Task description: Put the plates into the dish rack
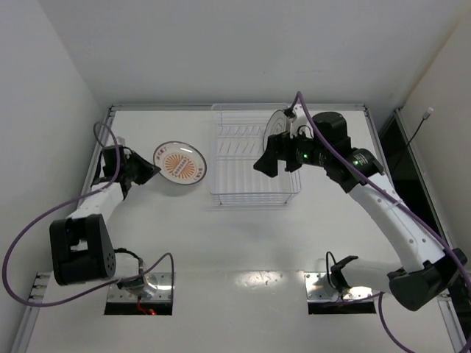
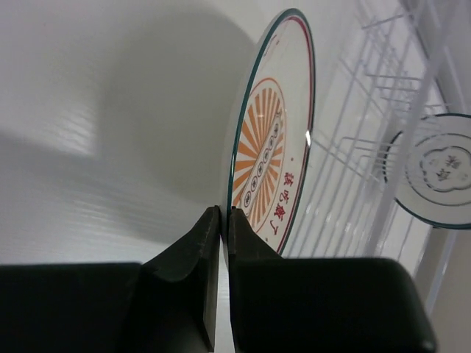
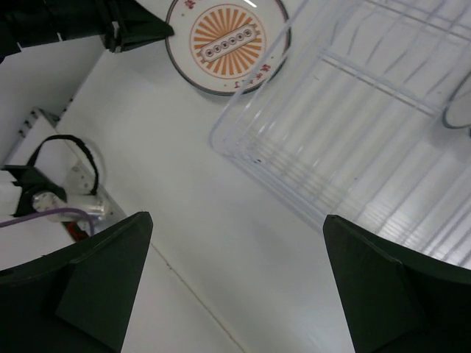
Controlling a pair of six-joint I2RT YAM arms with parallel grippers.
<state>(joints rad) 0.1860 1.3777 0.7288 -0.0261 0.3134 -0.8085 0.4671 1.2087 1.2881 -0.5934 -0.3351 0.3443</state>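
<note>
White desk, plain white walls; clear dish rack (image 1: 246, 184) sits mid-desk twd the back.
Orange sunburst plate (image 1: 179, 163) is just left of the rack. Left jaws are clamped tight on its rim, on the side away from the rack. Grey-motif plate (image 1: 278, 123) stands on edge in the rack's back-right corner. Right jaws hang over the rack's right side, spread wide w/ nothing btwn them.

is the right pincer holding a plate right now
No, in the right wrist view the right pincer stands wide open with nothing between its jaws, and the dish rack lies beyond it.
</note>
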